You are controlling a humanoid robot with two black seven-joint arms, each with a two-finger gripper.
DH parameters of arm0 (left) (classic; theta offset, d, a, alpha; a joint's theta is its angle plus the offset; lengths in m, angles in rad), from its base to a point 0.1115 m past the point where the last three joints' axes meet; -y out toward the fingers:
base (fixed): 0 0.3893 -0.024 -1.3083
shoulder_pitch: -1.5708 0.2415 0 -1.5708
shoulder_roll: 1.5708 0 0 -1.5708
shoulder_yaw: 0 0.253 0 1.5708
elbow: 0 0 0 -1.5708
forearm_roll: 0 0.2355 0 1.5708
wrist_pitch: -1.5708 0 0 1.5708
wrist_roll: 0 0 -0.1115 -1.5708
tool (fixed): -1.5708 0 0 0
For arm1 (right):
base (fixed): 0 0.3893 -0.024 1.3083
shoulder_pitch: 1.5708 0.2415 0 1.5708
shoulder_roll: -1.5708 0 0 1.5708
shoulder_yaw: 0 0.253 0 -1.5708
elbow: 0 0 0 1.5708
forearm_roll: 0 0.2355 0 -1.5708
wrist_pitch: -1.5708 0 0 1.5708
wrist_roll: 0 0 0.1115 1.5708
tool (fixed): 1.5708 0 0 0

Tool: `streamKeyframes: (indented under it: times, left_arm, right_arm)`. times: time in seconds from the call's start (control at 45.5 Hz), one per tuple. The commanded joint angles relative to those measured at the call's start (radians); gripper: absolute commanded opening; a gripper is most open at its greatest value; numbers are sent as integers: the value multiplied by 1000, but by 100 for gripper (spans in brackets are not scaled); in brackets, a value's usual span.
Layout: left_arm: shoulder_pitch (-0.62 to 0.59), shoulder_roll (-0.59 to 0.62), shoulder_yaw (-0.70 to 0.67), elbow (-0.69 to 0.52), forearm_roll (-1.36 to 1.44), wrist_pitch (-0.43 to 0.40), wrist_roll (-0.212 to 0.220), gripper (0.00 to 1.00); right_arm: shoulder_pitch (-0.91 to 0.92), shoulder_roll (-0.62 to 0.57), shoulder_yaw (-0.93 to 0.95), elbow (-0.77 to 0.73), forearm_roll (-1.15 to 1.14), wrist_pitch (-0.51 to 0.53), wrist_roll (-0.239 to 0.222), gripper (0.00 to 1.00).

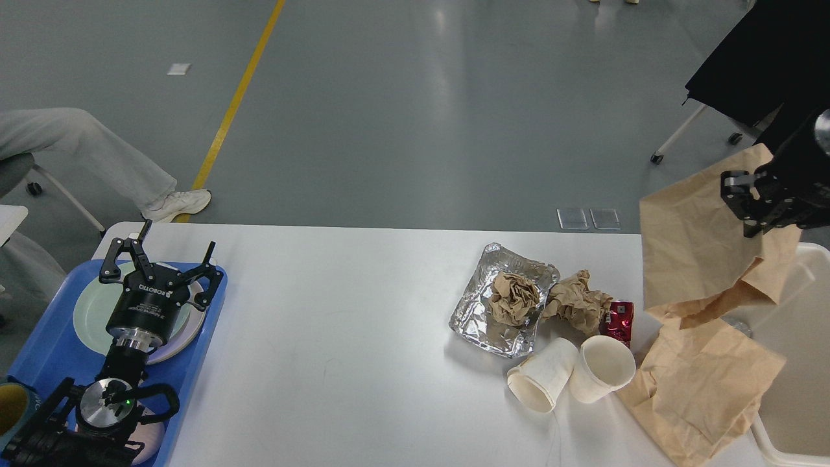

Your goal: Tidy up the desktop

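Note:
The white desktop (337, 324) carries litter at its right: a foil tray (483, 314) holding a crumpled paper ball (513, 298), a second crumpled brown paper (577, 299), a red can (619, 320), two white paper cups (570, 375), one on its side and one upright, and a flat brown paper bag (697, 383). My right gripper (746, 201) is shut on another brown paper bag (697, 250), held in the air at the desk's right end, beside the cream bin (794, 324). My left gripper (159, 259) is open and empty over the blue tray (48, 337).
A pale green plate (87, 311) lies on the blue tray under my left arm. A seated person's legs and shoe (175, 204) are beyond the desk's far left corner. A wheeled chair base (687, 130) stands at the far right.

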Motion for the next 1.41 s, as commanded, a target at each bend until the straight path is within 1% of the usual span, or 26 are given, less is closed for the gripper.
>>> streamKeyframes:
  times: [0.0, 0.132, 0.241, 0.373, 0.461, 0.593, 0.746, 0.856, 1.01, 1.164, 1.383]
  left_arm:
    - [0, 0, 0, 1, 0, 0, 0, 96]
    - [0, 0, 0, 1, 0, 0, 0, 96]
    - [0, 0, 0, 1, 0, 1, 0, 96]
    - [0, 0, 0, 1, 0, 0, 0, 96]
    - [0, 0, 0, 1, 0, 1, 0, 96]
    - [0, 0, 0, 1, 0, 0, 0, 96]
    - [0, 0, 0, 1, 0, 0, 0, 96]
    - [0, 0, 0, -1, 0, 1, 0, 96]
    - [0, 0, 0, 1, 0, 0, 0, 96]
    - [0, 0, 0, 1, 0, 0, 0, 96]
    - [0, 0, 0, 1, 0, 1, 0, 96]
  right_arm:
    - [-56, -100, -39, -62, -62, -33, -8, 0]
    - [-163, -262, -33, -162, -183, -92, -13, 0]
    - [-310, -376, 1, -320, -234, -99, -13, 0]
    - [-572, -460, 117, -527, -239, -108, -13, 0]
    - [-776, -487, 219, -642, -239, -151, -11, 0]
    - [-1042, -462, 372, -785, -239, -243, -13, 0]
    - [-1313, -366, 526, -932, -237, -323, -13, 0]
    - [-1449, -298, 581, -1053, -231, -365, -11, 0]
    - [-1642, -192, 599, -1217, -226, -411, -11, 0]
    - [-1774, -126, 624, -1335, -226, -460, -13, 0]
    - [-1851, -74, 639, -1352, -226, -546, -13, 0]
